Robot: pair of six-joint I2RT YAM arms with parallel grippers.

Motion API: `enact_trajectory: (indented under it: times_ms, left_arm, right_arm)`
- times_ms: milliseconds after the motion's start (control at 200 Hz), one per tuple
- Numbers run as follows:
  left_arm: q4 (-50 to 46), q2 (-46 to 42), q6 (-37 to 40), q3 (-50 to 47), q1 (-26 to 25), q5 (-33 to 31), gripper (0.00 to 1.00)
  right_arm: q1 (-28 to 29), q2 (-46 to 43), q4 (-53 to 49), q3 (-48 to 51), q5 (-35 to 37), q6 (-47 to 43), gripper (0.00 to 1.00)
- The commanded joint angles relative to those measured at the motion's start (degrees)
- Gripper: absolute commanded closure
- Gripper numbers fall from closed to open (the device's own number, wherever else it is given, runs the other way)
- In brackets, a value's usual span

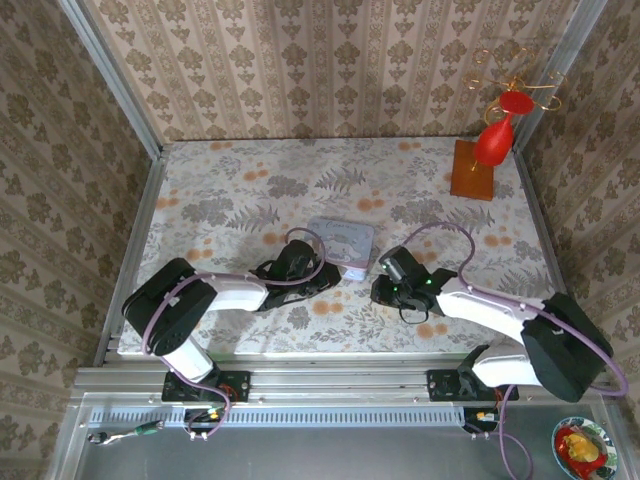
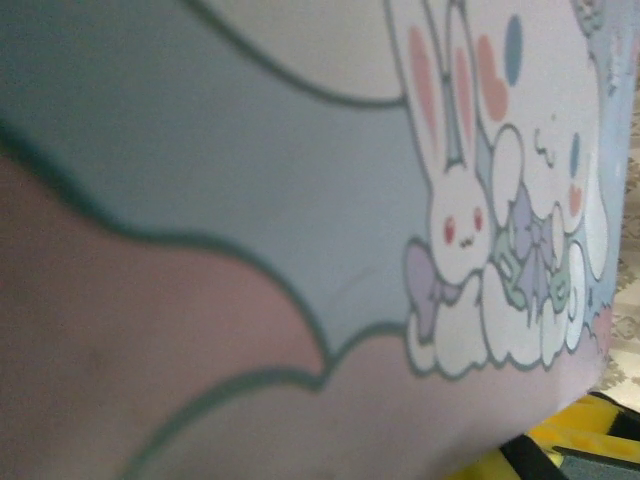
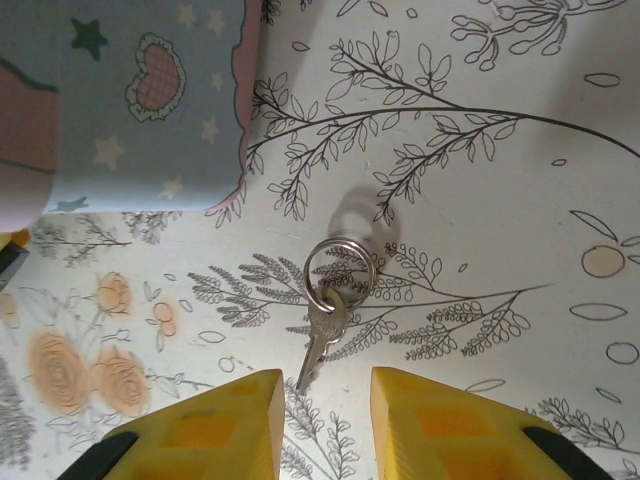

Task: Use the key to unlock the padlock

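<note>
Right claw (image 3: pixel 322 400) part-open, empty; we'd straddle key (image 3: pixel 325 328) near table (image 1: pixel 230 170) centre, pinch bow. Left claw (image 1: pixel 325 272) perhaps bracing tin (image 1: pixel 340 246), grip untellable.

Apart from a script title on the tin lid, likely 'Cinnamoroll', no text, numbers or brand marks can be read anywhere in these views.

Tin (image 2: pixel 300 200) — the lid carries a script title and printed artwork: a cartoon rabbit (image 2: pixel 455 215) on the left wrist view, a frilled heart (image 3: pixel 155 72) and small stars (image 3: pixel 90 38) on the right wrist view. Only the title forms lettering.

Key (image 3: pixel 322 335) — the face is too small to make out any stamp.
</note>
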State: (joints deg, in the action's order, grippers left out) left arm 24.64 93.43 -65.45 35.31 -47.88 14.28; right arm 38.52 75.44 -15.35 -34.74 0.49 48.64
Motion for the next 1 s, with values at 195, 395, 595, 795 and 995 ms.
enact_trajectory:
  times_ms: [195, 395, 595, 795, 995]
  left_arm:
    - [-0.8, 1.7, 3.3, 0.9, 0.9, 0.7, 0.96]
    - [0.8, 2.4, 3.1, 0.1, 1.0, 1.3, 0.93]
    - [2.8, 2.8, 2.4, -1.2, 0.9, 1.7, 0.91]
    - [3.1, 2.4, 2.3, -1.9, 0.9, 1.6, 0.90]
    - [2.6, 0.9, 3.1, -2.6, 0.9, 1.0, 0.84]
  right_arm:
    - [1.6, 8.7, -4.8, -6.6, 5.9, -2.6, 0.71]
    - [3.1, 13.1, -6.7, -9.7, 7.8, -2.8, 0.71]
    - [4.3, 17.3, -8.1, -11.8, 9.3, -2.3, 0.80]
    - [4.4, 16.1, -6.7, -10.4, 9.6, -1.2, 0.98]
    - [4.4, 12.0, -5.8, -8.4, 10.4, -0.1, 1.00]
